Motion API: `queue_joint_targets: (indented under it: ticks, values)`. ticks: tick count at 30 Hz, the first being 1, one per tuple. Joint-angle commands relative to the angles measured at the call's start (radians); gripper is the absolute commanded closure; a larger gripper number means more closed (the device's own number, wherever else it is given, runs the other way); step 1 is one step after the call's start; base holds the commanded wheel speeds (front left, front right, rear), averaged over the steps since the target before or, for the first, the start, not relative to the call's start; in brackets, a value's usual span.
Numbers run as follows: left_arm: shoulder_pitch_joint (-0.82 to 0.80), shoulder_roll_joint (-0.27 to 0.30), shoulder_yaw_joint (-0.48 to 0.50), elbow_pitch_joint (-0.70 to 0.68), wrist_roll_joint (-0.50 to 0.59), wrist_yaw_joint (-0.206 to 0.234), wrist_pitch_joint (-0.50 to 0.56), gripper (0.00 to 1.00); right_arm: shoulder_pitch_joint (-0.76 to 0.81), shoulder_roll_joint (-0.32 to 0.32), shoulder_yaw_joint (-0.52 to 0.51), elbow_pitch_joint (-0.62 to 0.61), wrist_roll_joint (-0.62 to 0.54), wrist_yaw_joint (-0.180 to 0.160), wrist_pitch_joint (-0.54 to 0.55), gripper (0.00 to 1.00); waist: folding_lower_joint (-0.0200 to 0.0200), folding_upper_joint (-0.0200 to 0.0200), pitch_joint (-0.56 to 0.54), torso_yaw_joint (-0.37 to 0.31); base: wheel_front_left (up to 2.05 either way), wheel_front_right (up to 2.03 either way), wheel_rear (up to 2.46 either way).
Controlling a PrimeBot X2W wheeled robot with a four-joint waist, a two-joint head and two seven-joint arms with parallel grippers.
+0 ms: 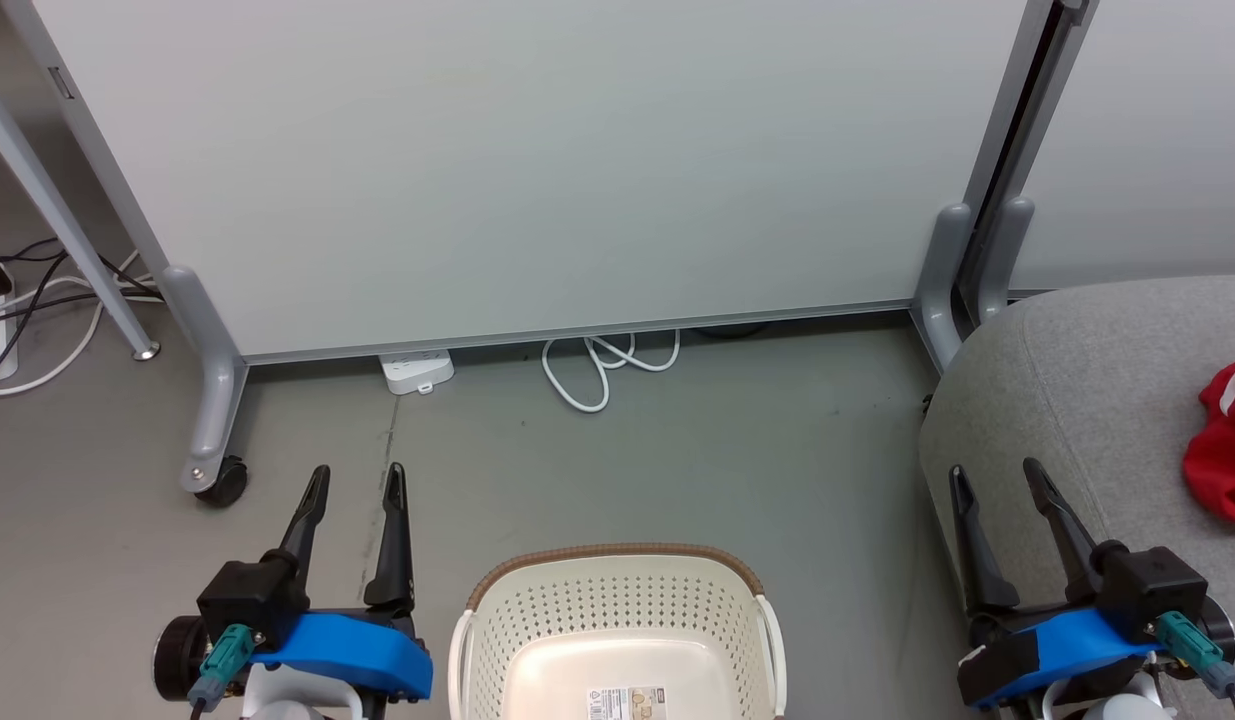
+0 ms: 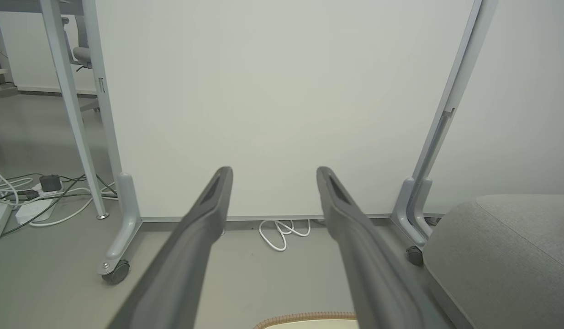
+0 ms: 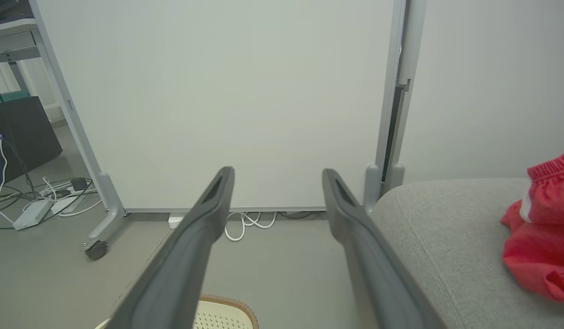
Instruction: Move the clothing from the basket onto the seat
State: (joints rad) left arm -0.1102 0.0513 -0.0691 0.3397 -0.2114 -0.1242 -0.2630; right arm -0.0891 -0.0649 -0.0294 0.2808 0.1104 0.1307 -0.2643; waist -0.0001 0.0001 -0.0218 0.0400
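On the grey floor (image 1: 677, 470), between the two arms, the basket (image 1: 617, 600) stands upright with a paper label (image 1: 627, 703) visible on its bottom. The left end effector (image 1: 358, 472) hovers just left of the basket, fingers spread apart and gripping nothing. The right end effector (image 1: 994, 468) hovers at the left edge of the seat (image 1: 1067, 400), likewise spread and unloaded. The clothing (image 1: 1222, 450) lies bunched on the seat, well apart from the basket. A white cable (image 1: 597, 365) lies coiled at the foot of the wheeled partition panel (image 1: 537, 160).
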Motion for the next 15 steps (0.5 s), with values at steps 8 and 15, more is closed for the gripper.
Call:
queue_joint_targets:
  ticks: [8,15]
  values:
    - [0.008,0.0,-0.005,0.03,0.001,0.0,0.001,1.0,0.002,0.002,-0.003,0.019,0.003,0.0,0.0,1.0,0.0001,-0.0001,-0.007,0.004,0.0,0.0,0.0]
    - [0.025,-0.001,0.011,0.049,-0.088,0.0,0.034,1.0,0.005,0.004,-0.018,0.046,0.094,0.0,0.033,1.0,0.0001,-0.0001,-0.006,0.002,0.0,0.0,0.0]
